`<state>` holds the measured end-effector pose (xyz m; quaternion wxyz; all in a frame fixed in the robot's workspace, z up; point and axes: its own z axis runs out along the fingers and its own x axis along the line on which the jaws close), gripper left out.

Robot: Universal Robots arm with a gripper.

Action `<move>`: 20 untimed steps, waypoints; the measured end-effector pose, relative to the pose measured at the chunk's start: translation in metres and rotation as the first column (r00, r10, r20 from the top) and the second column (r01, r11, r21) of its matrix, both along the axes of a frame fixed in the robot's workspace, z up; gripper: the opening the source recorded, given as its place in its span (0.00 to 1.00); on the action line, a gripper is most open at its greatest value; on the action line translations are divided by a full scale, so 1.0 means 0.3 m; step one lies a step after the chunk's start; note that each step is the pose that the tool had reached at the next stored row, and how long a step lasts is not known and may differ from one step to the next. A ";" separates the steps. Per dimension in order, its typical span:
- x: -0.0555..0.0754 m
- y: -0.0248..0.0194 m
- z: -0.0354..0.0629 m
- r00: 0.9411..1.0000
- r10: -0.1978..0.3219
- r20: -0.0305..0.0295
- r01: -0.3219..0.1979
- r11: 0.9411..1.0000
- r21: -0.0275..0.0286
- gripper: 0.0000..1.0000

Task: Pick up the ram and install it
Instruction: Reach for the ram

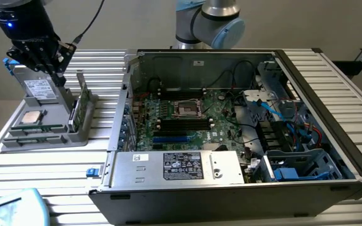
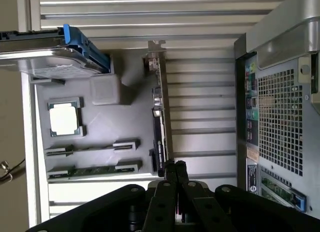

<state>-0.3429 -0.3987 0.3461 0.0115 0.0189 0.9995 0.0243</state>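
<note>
Both jaws tight together above the tray, off the ram.

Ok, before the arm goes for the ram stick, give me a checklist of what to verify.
1. Ram in place for pickup: ok, the ram lies in the gray tray.
2. Jaws open for a grasp: not ok, shut and holding nothing.
3. Jaws over the ram: not ok, they sit by the upright card.
4. Computer case open: ok, motherboard exposed.
5. Black memory slots free: ok, they are empty.
</note>
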 end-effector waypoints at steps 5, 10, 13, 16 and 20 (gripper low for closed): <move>-0.047 0.000 -0.028 1.000 0.011 0.000 -0.011 1.000 0.000 0.10; -0.090 0.000 -0.055 1.000 0.021 0.000 -0.021 1.000 0.000 0.10; -0.115 0.000 -0.070 1.000 0.027 0.000 -0.027 1.000 0.000 0.10; -0.131 -0.001 -0.086 0.999 0.035 0.000 -0.035 0.999 0.000 0.10; -0.144 -0.003 -0.102 0.999 0.047 -0.002 -0.047 0.999 0.000 0.10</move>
